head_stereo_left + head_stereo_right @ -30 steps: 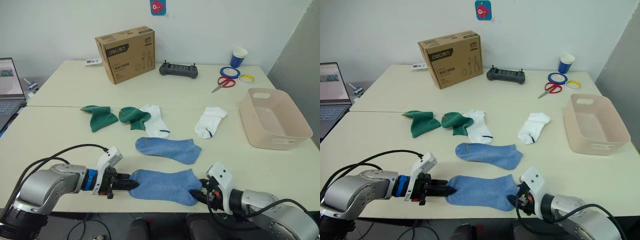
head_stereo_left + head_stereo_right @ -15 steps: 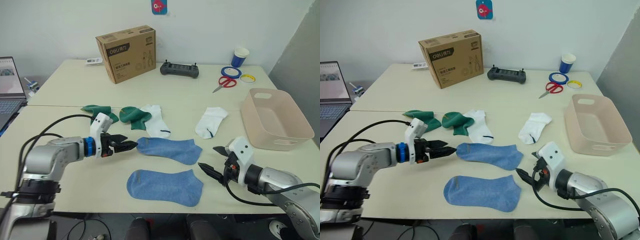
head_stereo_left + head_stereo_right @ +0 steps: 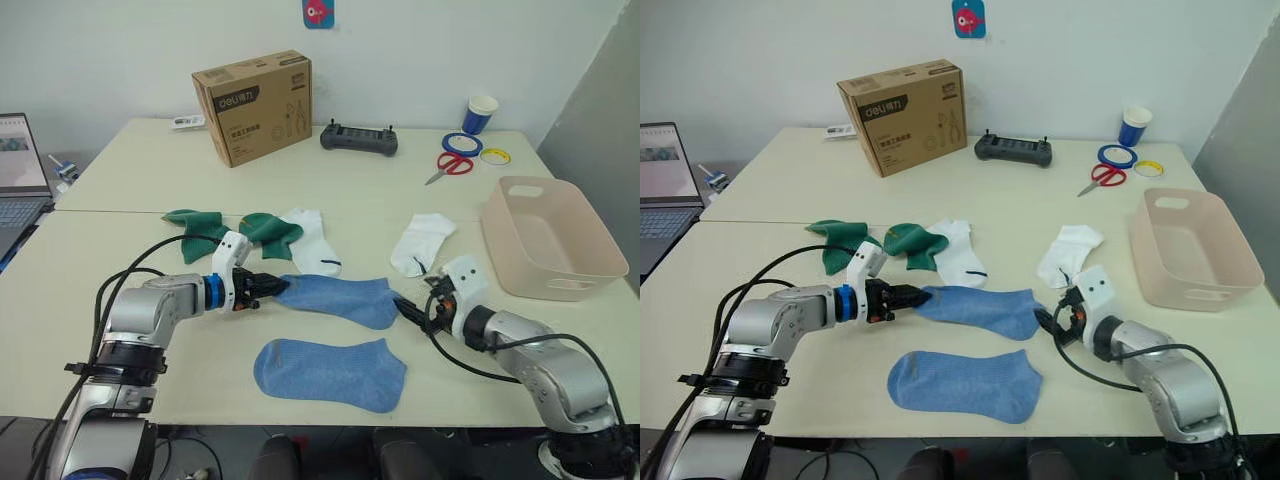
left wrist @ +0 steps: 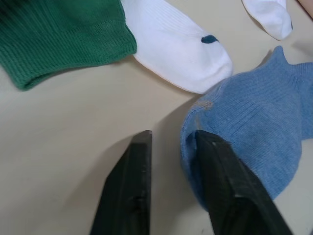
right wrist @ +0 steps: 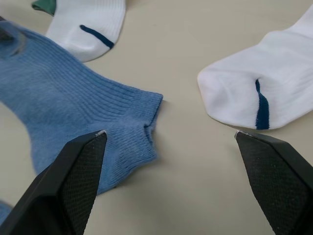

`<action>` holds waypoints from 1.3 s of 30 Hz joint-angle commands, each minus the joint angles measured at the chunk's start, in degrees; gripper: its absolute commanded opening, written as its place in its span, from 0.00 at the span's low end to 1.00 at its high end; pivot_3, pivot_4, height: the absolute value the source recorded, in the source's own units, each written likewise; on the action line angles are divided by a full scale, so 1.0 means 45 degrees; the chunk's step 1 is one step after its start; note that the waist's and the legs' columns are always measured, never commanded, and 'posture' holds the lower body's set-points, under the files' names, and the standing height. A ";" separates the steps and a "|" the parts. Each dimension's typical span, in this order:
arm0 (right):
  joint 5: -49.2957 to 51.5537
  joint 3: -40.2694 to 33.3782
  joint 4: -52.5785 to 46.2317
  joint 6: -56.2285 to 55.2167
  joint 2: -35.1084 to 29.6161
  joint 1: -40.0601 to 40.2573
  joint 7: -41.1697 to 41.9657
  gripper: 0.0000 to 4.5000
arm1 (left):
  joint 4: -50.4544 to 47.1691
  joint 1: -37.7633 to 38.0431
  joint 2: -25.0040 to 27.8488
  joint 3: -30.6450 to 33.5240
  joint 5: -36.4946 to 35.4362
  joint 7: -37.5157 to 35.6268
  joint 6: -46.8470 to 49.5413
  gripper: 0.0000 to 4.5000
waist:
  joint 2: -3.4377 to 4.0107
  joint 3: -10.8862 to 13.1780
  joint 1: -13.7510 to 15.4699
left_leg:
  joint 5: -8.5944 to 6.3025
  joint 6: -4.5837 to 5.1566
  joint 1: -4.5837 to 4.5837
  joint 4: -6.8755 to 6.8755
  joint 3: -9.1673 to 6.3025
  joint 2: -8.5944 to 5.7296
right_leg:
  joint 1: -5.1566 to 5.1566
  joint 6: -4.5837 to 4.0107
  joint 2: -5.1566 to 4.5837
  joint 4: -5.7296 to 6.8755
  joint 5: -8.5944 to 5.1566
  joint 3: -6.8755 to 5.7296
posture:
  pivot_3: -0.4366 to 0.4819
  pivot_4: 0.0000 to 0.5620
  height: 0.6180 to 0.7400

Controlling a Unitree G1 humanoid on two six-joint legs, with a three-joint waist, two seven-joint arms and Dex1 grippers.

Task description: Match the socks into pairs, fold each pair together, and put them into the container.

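1. Two light blue socks lie on the table (image 3: 120, 180) near the front edge: the nearer blue sock (image 3: 330, 372) flat and apart from both arms, the farther blue sock (image 3: 338, 299) stretched between the two grippers.
2. At the farther blue sock's left end is the left gripper (image 3: 275, 287); in its wrist view the fingers (image 4: 220, 186) stand narrowly apart, one touching the sock's edge, nothing pinched yet.
3. At the opposite end is the right gripper (image 3: 412, 309), its fingers (image 5: 73, 176) spread wide, the sock's cuff lying between them, ungripped.
4. My reading: each arm takes one end so the sock can be lifted flat and laid on its mate, making the blue pair.
5. Behind lie two dark green socks (image 3: 200, 234), crumpled, and a white sock (image 3: 312, 240) touching the right-hand green one; a second white sock (image 3: 421, 243) sits just behind the right gripper.
6. That second white sock is close enough to be snagged if the right fingers close carelessly.
7. The container (image 3: 550, 236), a pale pinkish tub, stands at the table's right, with no sock in it.
8. Farther back stand a cardboard box (image 3: 252, 106), a black controller (image 3: 359, 140), scissors (image 3: 446, 167), tape rolls (image 3: 460, 143) and a blue cup (image 3: 478, 114), all well out of the way.
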 commanded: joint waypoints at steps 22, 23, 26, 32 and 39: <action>0.1529 -0.0698 -0.3513 0.1729 -0.0019 0.0333 0.0704 0.01 | -0.3862 0.0658 0.0613 0.2076 -0.2616 -0.0294 0.2802 0.00 | 0.0001 0.0001 -0.0018 | 0.0000 0.0000 -0.0008 0.0001 -0.0011 0.0002 | -0.0003 0.0002 -0.0002 -0.0001 -0.0001 -0.0006 | 0.48 0.27 0.86; 0.2083 -0.1085 -0.4062 0.2059 0.0057 0.0451 0.0758 0.01 | -0.4309 0.0796 0.0968 0.2320 -0.2972 -0.0401 0.3271 0.00 | 0.0001 0.0001 -0.0043 | 0.0000 0.0000 -0.0009 0.0000 -0.0013 0.0005 | -0.0004 0.0003 -0.0001 -0.0001 -0.0002 -0.0008 | 0.48 0.27 0.86; 0.3795 -0.2128 -0.5619 0.2815 0.0123 0.0812 0.0874 0.01 | -0.5269 0.1302 0.2017 0.3107 -0.3983 -0.0572 0.4474 0.00 | 0.0007 0.0004 -0.0080 | 0.0000 0.0000 -0.0001 -0.0013 -0.0021 0.0015 | -0.0006 0.0003 0.0004 0.0002 -0.0003 -0.0012 | 0.48 0.27 0.86; 0.6180 -0.2737 -0.7397 0.4097 -0.0579 0.2360 0.0734 0.01 | -0.7353 0.3522 0.2861 0.4386 -0.5691 -0.0460 0.5971 0.00 | 0.0009 0.0005 -0.0051 | 0.0000 -0.0001 0.0005 -0.0011 -0.0023 0.0006 | 0.0010 0.0000 -0.0012 -0.0012 -0.0005 -0.0019 | 0.48 0.27 0.86; 0.5451 -0.1254 -0.7343 0.3528 -0.1154 0.3339 0.0105 0.01 | -0.8752 0.6533 0.2406 0.3874 -0.5173 0.0240 0.4642 0.00 | 0.0006 0.0004 -0.0047 | 0.0000 -0.0001 0.0015 -0.0020 -0.0009 0.0011 | 0.0011 -0.0026 -0.0027 -0.0039 -0.0009 -0.0004 | 0.48 0.27 0.86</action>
